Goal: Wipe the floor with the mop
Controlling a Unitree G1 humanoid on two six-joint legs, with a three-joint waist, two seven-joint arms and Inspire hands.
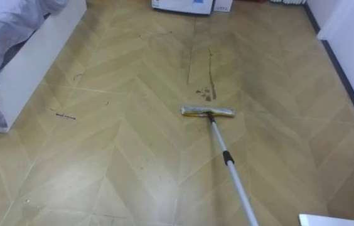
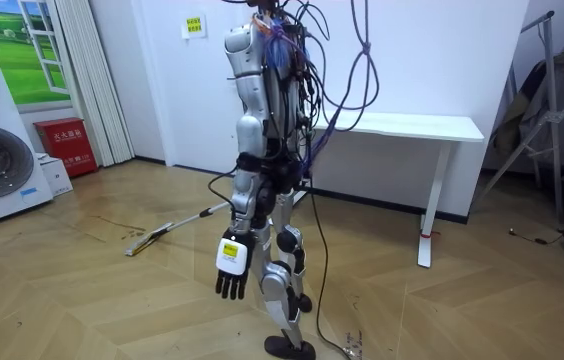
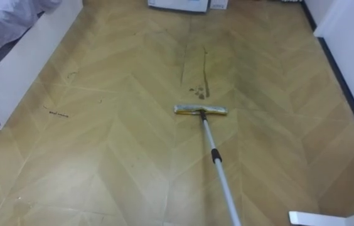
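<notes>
A flat mop lies with its yellowish head (image 1: pixel 208 112) on the wooden floor in front of me. Its silver handle (image 1: pixel 230 166) runs back toward the lower right edge of the eye views. Just beyond the head, dark streaks and spots (image 1: pixel 209 78) mark the boards. In the room view the mop head (image 2: pixel 142 242) rests on the floor to the room view's left, and the handle (image 2: pixel 197 217) slants up to my waist, where my body hides its end. My left hand (image 2: pixel 230 270) hangs at my side, fingers relaxed, holding nothing.
A white bed frame (image 1: pixel 36 56) with grey bedding stands at the left. White appliances (image 1: pixel 183 5) stand at the far end, and a white wall with a dark skirting (image 1: pixel 343 69) runs along the right. Small dark marks (image 1: pixel 64 115) dot the floor. A white desk (image 2: pixel 417 128) stands behind me.
</notes>
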